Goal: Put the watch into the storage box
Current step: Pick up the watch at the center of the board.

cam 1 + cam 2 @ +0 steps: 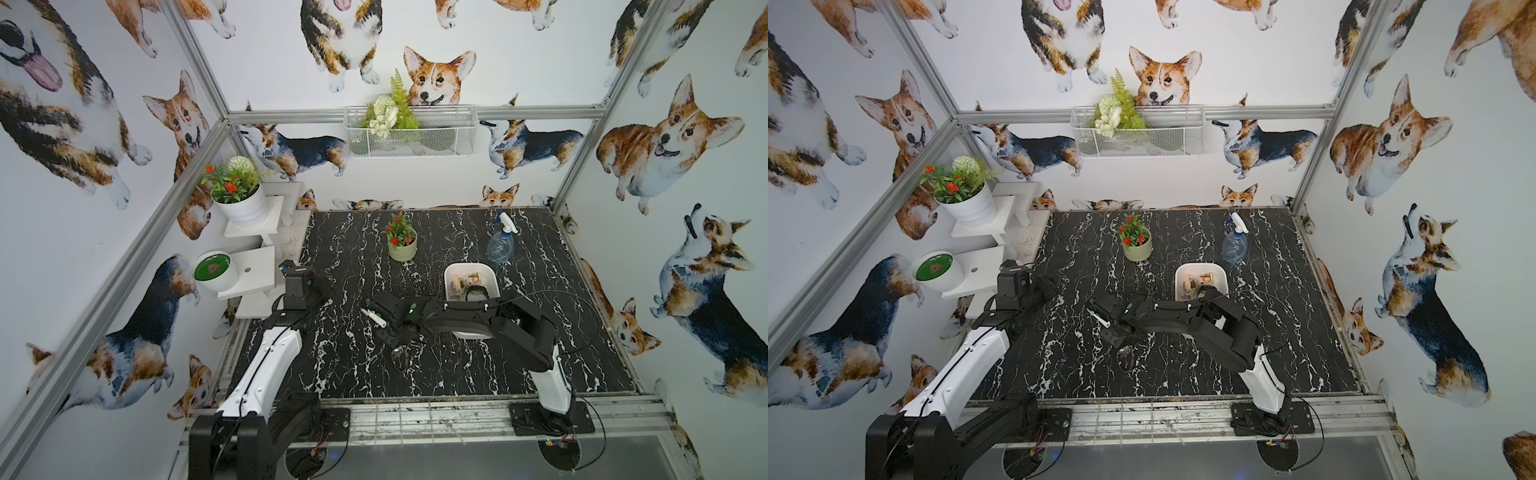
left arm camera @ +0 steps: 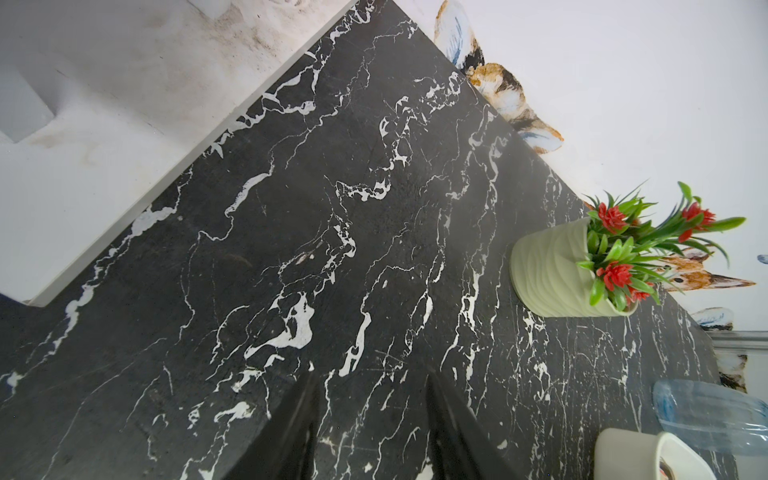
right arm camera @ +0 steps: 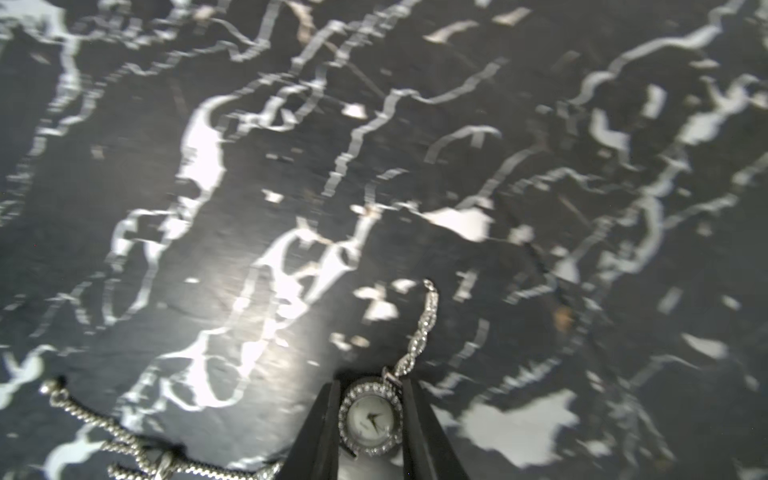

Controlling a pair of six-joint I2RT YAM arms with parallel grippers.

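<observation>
Right tool pinches watch over marble.

Corgi-print wallpaper covers all three walls, framed by aluminium rails. The table is black marble veined white. Ahead of the jaws of the left gripper, it meets a white ledge, perhaps stained. White stepped shelves fill that far corner under soft, even light.
</observation>
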